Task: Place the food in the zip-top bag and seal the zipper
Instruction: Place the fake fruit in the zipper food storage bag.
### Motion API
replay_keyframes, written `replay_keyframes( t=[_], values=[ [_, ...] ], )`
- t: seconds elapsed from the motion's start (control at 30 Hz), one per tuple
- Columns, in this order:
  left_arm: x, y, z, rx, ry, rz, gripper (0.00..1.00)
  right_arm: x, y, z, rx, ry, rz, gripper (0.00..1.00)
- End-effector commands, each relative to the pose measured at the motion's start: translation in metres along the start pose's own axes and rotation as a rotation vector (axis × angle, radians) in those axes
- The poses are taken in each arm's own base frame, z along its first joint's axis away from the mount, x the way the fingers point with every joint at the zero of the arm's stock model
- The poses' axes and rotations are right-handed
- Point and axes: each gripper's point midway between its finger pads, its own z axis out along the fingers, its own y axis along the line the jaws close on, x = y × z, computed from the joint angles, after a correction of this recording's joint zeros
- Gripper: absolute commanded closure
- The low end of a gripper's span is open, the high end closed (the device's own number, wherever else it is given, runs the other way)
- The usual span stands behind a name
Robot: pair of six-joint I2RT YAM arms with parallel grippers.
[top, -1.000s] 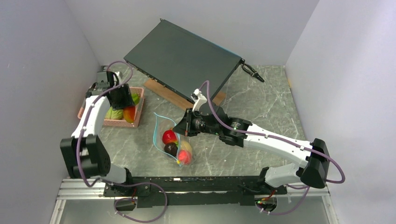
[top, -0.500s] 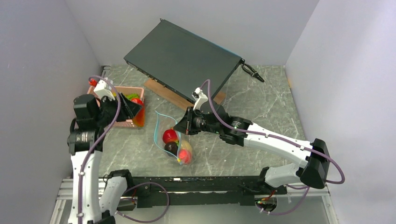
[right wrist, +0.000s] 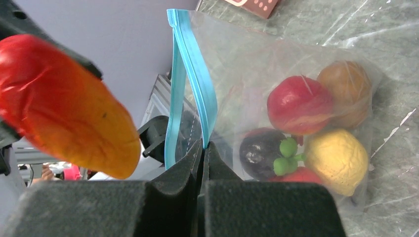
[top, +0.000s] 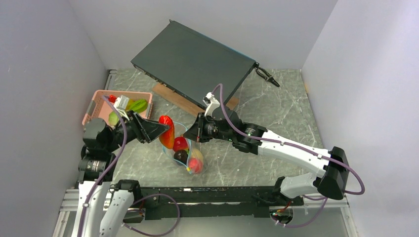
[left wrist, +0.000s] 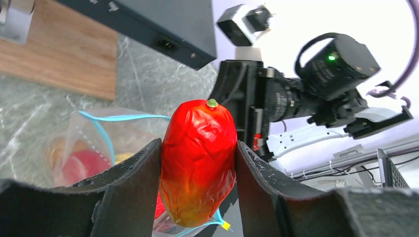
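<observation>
Left gripper (left wrist: 198,144): jaws about half apart and clamped on a glossy oblong toy fruit (left wrist: 197,163), red fading to orange, with a tiny green nub on top. Both black pads (left wrist: 143,182) press its sides. The fruit stands upright between them in the left wrist view. In the top view it is held above the table, right at the left edge of the bag's mouth. Can't tell whether it touches the bag.

Right gripper (right wrist: 203,148): jaws fully closed, pinching the edge of the clear crinkly plastic zip-top bag (right wrist: 276,54) partway along one side of the thin teal zipper strip (right wrist: 190,74). The mouth is held up and gaping, the strip's two sides apart, unsealed.

The bag's body lies on the grey marble-pattern table (top: 276,108), between the two arms, toward the near edge. Inside it:
- a round red toy fruit (right wrist: 299,104)
- a brownish-orange round piece (right wrist: 348,91)
- a yellow lemon-shaped piece (right wrist: 338,160)
- a dark purple eggplant-like piece (right wrist: 259,158) with a green stem
- a sliver of another red piece, under these

The pink plastic basket (top: 96,98) sits far left, well apart from the bag. It holds green toy pieces (top: 138,105) and a small red bit (top: 112,98).

A flat black metal box (top: 192,61) is at the back, tilted, one edge on a wooden board (top: 170,95).
</observation>
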Motion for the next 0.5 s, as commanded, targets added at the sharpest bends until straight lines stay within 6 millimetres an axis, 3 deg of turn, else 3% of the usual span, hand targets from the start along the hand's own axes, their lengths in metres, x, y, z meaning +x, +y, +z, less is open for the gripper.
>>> replay_keyframes(
  t=[0.0,0.2,0.47],
  values=[
    [-0.015,-0.029,-0.004,0.099,-0.091,0.034,1.00,-0.023,0.030,-0.004,-0.091,-0.057,-0.010,1.00],
    [-0.001,0.003,0.000,-0.030,-0.114,-0.130,1.00,-0.025,0.033,-0.004,-0.096,-0.063,0.003,1.00],
    [0.025,0.026,0.013,-0.011,-0.117,-0.281,1.00,-0.030,0.040,-0.003,-0.115,-0.071,0.015,1.00]
  ],
)
